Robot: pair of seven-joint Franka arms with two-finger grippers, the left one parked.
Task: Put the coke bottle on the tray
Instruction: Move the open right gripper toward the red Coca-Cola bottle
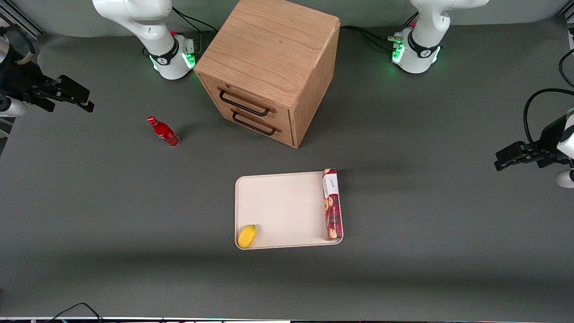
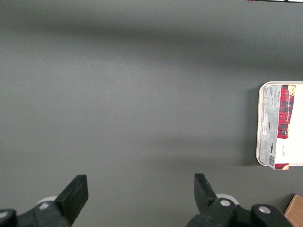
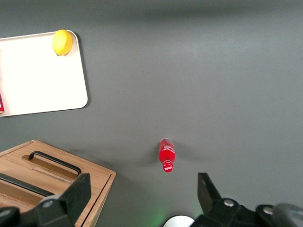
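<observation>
The coke bottle (image 1: 163,132), small and all red with a red cap, stands on the grey table near the wooden cabinet, toward the working arm's end. It is farther from the front camera than the tray (image 1: 282,206). That cream-white tray lies flat in the middle of the table. My right gripper (image 1: 85,101) hangs high over the working arm's end of the table, well apart from the bottle. Its fingers are open with nothing between them. The right wrist view shows the gripper (image 3: 142,194), the bottle (image 3: 166,154) and the tray (image 3: 38,75).
A wooden drawer cabinet (image 1: 269,67) with two black handles stands between the arm bases. A long red snack box (image 1: 332,204) lies along one rim of the tray. A yellow lemon-like thing (image 1: 247,236) sits in a tray corner nearest the front camera.
</observation>
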